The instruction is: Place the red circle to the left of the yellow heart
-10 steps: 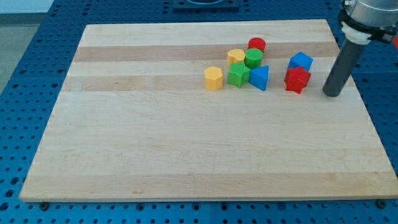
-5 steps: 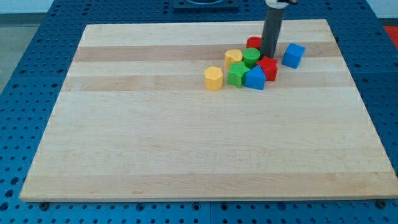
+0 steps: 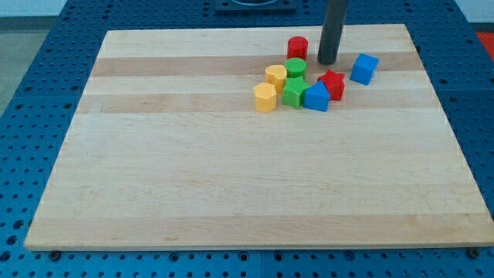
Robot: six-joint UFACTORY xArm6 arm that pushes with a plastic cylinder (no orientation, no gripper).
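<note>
Resting on the wooden board (image 3: 193,185), our tip (image 3: 327,61) carries no fingers, so there is nothing to spread or pinch. Just to its left, apart from it, stands the red circle (image 3: 298,47). Below-left of the tip the green circle (image 3: 296,67) touches the green star (image 3: 293,93). Further left lie two yellow blocks: one (image 3: 275,76) by the green circle, one (image 3: 265,98) lower; the upper one is the heart. Below the tip sit the red star (image 3: 333,83) and a blue block (image 3: 316,97); right of it, a blue cube (image 3: 364,68).
</note>
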